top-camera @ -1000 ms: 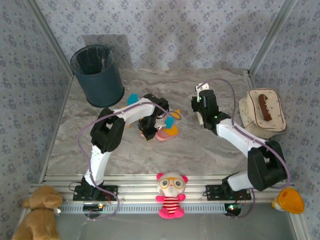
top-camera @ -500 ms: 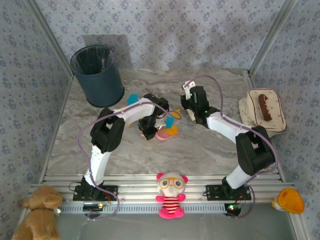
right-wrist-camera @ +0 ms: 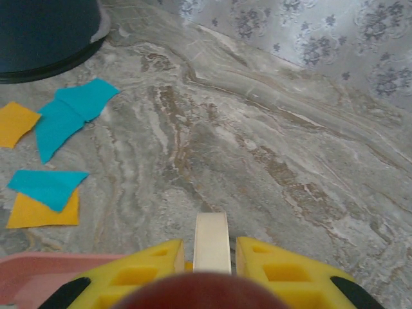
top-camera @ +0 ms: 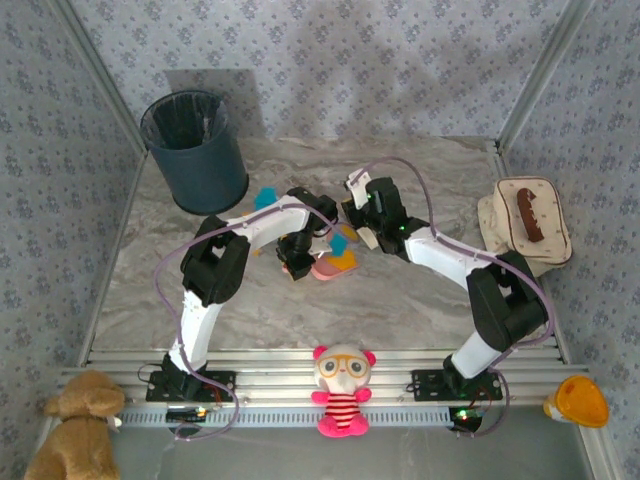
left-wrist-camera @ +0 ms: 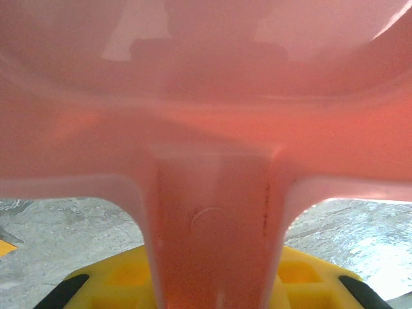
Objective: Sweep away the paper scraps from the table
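- Paper scraps (right-wrist-camera: 50, 187), orange and cyan, lie flat around the middle of the marbled table (top-camera: 400, 300). In the right wrist view a cyan piece overlapping an orange one sits near the rim of the pink dustpan (right-wrist-camera: 32, 277), and more pieces lie closer to the dark blue bin (right-wrist-camera: 45, 32).
- At the near rail a pink plush doll (top-camera: 343, 392) stands between the arm bases, with a brown teddy (top-camera: 75, 432) at the left corner.
- The left gripper (left-wrist-camera: 214, 273) is clamped on the pink dustpan's handle, a yellow finger on either side of the stem. The pan sits at mid-table.
- The right gripper (right-wrist-camera: 210, 246) is just right of the pan. Its fingers are closed around a slim cream strip (right-wrist-camera: 212, 225), probably a brush handle, and more of it shows below the gripper in the top view.
- A cream bag (top-camera: 525, 228) lies at the table's right edge.
- The bin stands upright in the far left corner, against the floral wall (top-camera: 350, 70).
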Controlling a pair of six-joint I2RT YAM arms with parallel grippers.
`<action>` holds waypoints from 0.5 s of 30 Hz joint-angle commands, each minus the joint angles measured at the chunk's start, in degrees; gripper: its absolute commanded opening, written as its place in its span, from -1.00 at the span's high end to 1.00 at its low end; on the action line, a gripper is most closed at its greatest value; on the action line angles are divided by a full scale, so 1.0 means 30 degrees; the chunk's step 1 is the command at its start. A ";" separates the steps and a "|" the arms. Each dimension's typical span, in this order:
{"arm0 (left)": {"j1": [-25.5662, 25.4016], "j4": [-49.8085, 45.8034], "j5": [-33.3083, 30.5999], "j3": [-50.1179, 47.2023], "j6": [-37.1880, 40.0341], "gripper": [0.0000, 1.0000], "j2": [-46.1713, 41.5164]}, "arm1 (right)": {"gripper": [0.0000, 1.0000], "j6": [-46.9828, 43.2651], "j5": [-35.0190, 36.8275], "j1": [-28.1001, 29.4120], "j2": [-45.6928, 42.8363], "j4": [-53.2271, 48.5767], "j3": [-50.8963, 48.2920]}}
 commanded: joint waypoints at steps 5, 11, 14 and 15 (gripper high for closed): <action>0.0113 -0.0600 0.0014 0.0323 -0.0235 1.00 -0.0164 | 1.00 0.1848 -0.2097 0.0435 -0.1100 -0.1103 -0.0402; 0.0071 -0.0527 0.0043 0.0410 -0.0236 1.00 -0.0153 | 1.00 0.2877 -0.2455 0.0482 -0.1538 -0.1089 -0.0650; 0.0058 -0.0582 0.0035 0.0504 -0.0227 1.00 -0.0107 | 1.00 0.3430 -0.2736 0.0502 -0.1576 -0.0913 -0.0744; 0.0053 -0.0586 0.0041 0.0526 -0.0240 1.00 -0.0133 | 1.00 0.3673 -0.2790 0.0490 -0.1585 -0.0813 -0.0789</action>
